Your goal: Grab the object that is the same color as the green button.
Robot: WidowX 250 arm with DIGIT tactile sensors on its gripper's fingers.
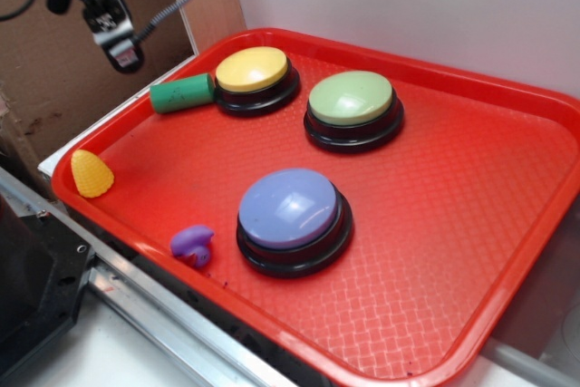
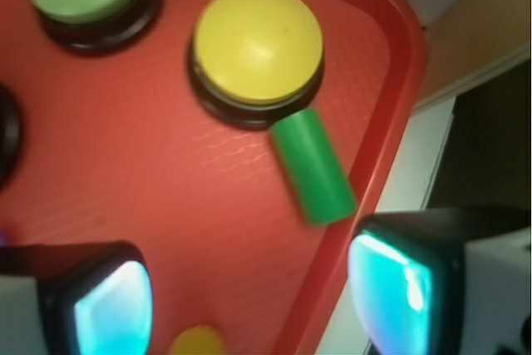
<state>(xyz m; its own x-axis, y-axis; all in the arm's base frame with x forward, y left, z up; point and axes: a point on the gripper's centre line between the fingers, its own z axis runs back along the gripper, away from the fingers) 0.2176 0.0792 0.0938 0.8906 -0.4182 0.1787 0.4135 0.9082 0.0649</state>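
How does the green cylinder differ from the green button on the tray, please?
The green cylinder is dark green; the green button is pale green. The cylinder is far smaller than the button. The cylinder lies on its side by the tray rim, touching the yellow button; the green button sits upright on a black base, apart. Both are green and rest on the tray.

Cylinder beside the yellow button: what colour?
Dark green cylinder, clearest in the wrist view.

Bright, even overhead light. Soft glare on purple button [image 1: 288, 208] dome; short shadows under bases. Wrist view blurred, tool fingers [image 2: 112, 309] out of focus, glowing cyan.
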